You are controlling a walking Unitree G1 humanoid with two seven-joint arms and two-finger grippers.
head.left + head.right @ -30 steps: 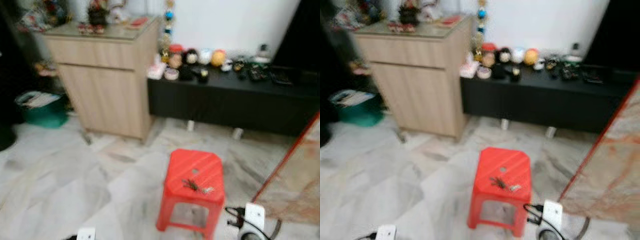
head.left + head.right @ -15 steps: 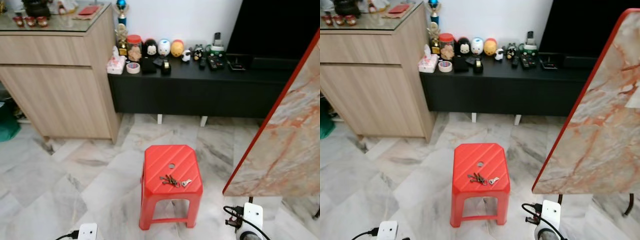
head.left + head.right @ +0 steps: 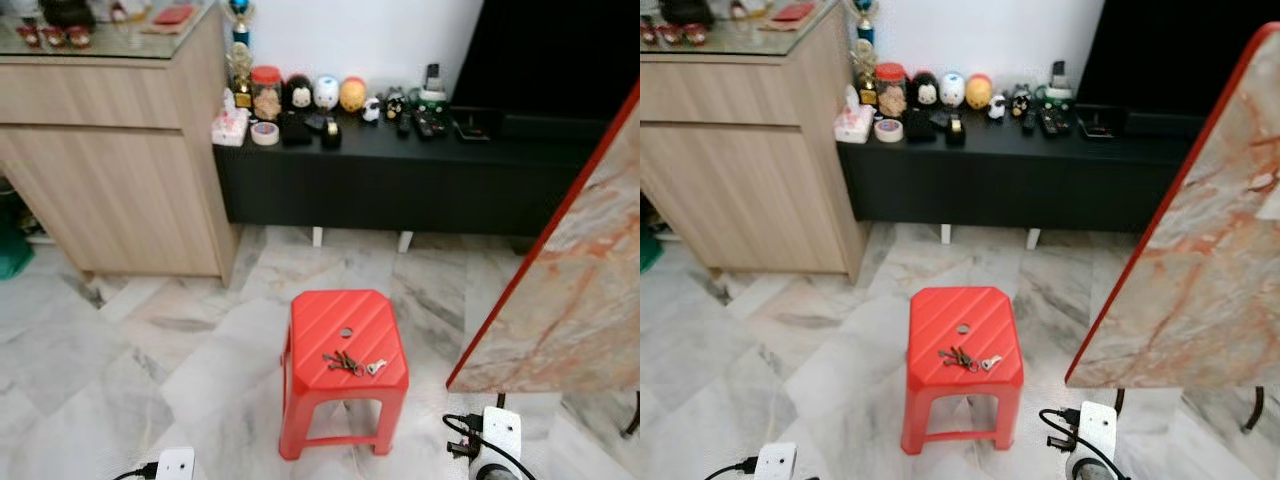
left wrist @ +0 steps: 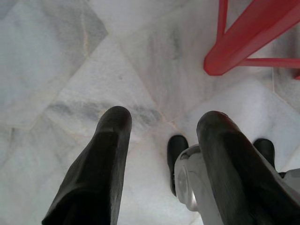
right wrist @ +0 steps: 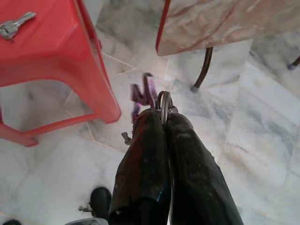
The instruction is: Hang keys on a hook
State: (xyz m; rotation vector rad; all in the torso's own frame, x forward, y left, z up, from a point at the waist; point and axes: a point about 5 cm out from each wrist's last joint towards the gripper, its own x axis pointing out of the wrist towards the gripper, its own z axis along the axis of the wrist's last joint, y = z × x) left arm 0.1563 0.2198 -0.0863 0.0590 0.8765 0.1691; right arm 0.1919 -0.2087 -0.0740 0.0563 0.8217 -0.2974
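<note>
Keys (image 3: 350,363) lie in a bunch on the red stool (image 3: 325,325), near its front edge. Right gripper (image 5: 164,108) is pinched shut on a key ring (image 5: 163,102) above the marble floor (image 5: 262,131); left gripper (image 4: 164,126) hangs with fingers spread, holding nothing.

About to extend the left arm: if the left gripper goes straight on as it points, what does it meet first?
Probably the grey-veined white marble floor. The open left gripper points down at bare tile; the red plastic stool's leg lies off to one side.
</note>
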